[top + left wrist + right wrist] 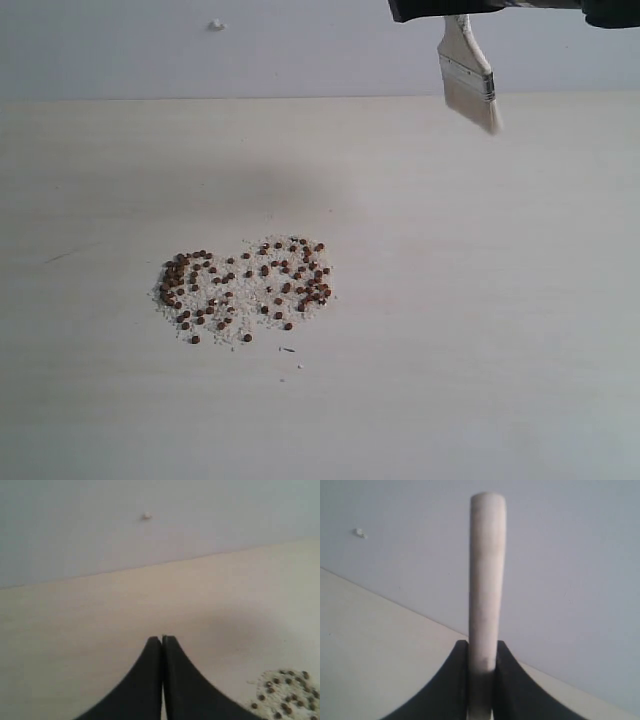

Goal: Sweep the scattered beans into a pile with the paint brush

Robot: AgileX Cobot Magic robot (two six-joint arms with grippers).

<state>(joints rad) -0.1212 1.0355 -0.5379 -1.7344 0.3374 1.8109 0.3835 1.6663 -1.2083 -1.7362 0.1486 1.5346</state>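
Note:
The beans [245,288], small and reddish-brown among white grains, lie spread in a loose two-lobed patch left of the table's middle. An edge of this patch shows in the left wrist view as beans [287,692]. The paint brush [468,80] hangs in the air at the far right, bristles down and slanted, well clear of the beans. My right gripper [455,14] is shut on its pale handle [486,580], with the jaws [482,645] pressed on either side. My left gripper [162,639] is shut on nothing above bare table beside the patch. It is out of the exterior view.
The pale wooden table [480,300] runs back to a grey wall bearing a small white blob [216,25]. A tiny dark fleck [288,350] lies just in front of the bean patch.

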